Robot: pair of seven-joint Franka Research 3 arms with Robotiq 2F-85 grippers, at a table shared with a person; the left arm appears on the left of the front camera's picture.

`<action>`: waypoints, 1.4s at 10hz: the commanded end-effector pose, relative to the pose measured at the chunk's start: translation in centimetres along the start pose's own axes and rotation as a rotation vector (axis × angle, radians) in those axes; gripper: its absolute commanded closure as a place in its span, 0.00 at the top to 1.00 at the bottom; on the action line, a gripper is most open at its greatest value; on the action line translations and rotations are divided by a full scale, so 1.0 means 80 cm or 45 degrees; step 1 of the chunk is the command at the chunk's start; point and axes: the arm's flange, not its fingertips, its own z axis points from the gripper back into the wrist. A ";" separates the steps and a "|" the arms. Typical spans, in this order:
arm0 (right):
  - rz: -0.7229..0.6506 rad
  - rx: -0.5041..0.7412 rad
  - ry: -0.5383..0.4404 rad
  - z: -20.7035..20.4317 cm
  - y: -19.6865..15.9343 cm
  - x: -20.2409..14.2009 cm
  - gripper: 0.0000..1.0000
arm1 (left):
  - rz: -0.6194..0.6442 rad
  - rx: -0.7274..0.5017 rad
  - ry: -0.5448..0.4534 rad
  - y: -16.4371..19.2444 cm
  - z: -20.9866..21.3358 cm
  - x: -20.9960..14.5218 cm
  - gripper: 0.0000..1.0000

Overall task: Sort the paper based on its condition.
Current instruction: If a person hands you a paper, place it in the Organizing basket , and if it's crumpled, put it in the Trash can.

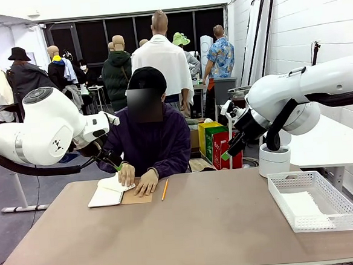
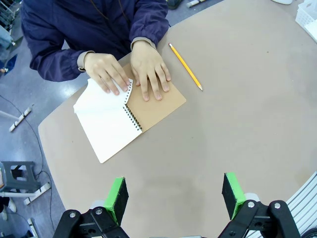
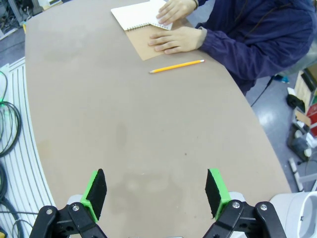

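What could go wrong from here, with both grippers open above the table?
1. The person's hands rest on the spiral notebook; the left gripper reaching in now could strike them.
2. The pencil lies close beside the notebook and could get knocked or caught in a grasp.

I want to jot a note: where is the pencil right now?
In the front view the yellow pencil lies on the table, at its far side, just right of the open notebook and the person's hand resting on it.
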 end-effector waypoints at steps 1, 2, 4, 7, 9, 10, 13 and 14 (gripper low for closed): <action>-0.005 0.020 -0.023 -0.002 -0.002 -0.001 1.00 | -0.006 0.008 -0.009 0.001 -0.001 0.000 1.00; -0.005 0.020 -0.023 -0.002 -0.002 -0.001 1.00 | -0.006 0.008 -0.009 0.001 -0.001 0.000 1.00; -0.005 0.020 -0.023 -0.002 -0.002 -0.001 1.00 | -0.006 0.008 -0.009 0.001 -0.001 0.000 1.00; -0.005 0.020 -0.023 -0.002 -0.002 -0.001 1.00 | -0.006 0.008 -0.009 0.001 -0.001 0.000 1.00; -0.005 0.020 -0.023 -0.002 -0.002 -0.001 1.00 | -0.006 0.008 -0.009 0.001 -0.001 0.000 1.00; -0.005 0.020 -0.023 -0.002 -0.002 -0.001 1.00 | -0.006 0.008 -0.009 0.001 -0.001 0.000 1.00; -0.005 0.020 -0.023 -0.002 -0.002 -0.001 1.00 | -0.006 0.008 -0.009 0.001 -0.001 0.000 1.00; -0.005 0.020 -0.023 -0.002 -0.002 -0.001 1.00 | -0.006 0.008 -0.009 0.001 -0.001 0.000 1.00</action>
